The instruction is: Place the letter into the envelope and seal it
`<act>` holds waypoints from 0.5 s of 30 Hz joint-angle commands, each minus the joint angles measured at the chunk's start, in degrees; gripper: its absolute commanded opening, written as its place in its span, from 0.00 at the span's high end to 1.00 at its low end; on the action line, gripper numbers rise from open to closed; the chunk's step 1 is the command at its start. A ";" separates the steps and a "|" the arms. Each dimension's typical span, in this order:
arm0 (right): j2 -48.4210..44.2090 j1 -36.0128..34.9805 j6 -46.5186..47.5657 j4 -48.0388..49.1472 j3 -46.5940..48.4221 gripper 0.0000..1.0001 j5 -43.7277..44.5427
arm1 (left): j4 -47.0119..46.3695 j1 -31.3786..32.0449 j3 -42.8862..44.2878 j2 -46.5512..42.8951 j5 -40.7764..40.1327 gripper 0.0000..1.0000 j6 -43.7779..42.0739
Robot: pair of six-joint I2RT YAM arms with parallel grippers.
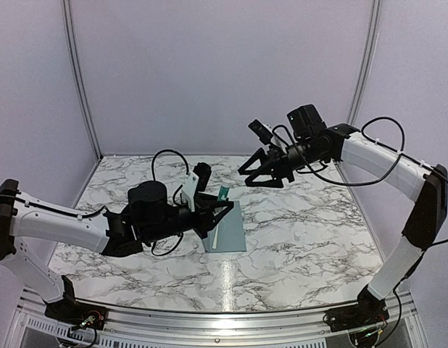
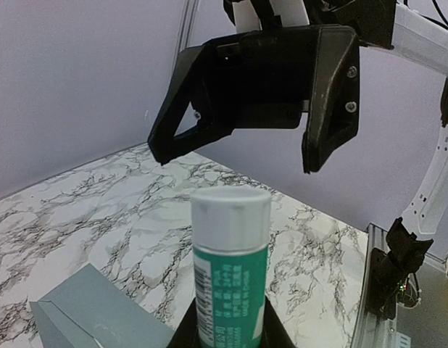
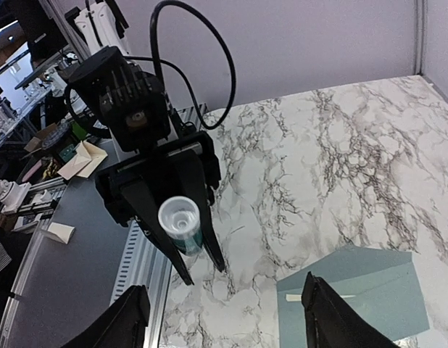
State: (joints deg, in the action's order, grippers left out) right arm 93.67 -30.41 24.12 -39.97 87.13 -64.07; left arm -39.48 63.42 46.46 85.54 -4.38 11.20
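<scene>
My left gripper (image 1: 221, 207) is shut on a white-green glue tube (image 1: 222, 193), holding it upright above the table with its white cap (image 2: 230, 212) on top. The grey-blue envelope (image 1: 228, 227) lies flat on the marble under and beside it, and shows in the left wrist view (image 2: 86, 310) and the right wrist view (image 3: 365, 286). A pale strip (image 3: 305, 296) shows on it. My right gripper (image 1: 264, 172) is open and empty, hanging above and to the right of the tube; its fingers (image 3: 329, 315) straddle nothing. The letter is not in view.
The marble table (image 1: 304, 232) is walled in by pale panels at the back and sides. A metal rail (image 3: 140, 268) runs along the near edge. Outside the cell, a bench carries tan paper pieces (image 3: 83, 158) and other gear.
</scene>
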 commanded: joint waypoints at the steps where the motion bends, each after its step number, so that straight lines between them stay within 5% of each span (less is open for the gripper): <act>1: 2.21 -3.28 -1.53 0.82 4.09 0.33 -2.38 | -4.40 -0.31 0.79 1.33 3.95 0.84 2.60; 15: 5.65 -8.00 0.84 -3.20 6.83 0.49 -6.89 | -8.26 -0.49 1.96 3.89 6.27 0.82 5.36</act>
State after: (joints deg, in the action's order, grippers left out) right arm 99.33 -37.32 24.12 -41.76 92.03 -68.71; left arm -44.03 63.31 46.81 88.12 0.49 15.46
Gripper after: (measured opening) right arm 0.538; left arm 0.189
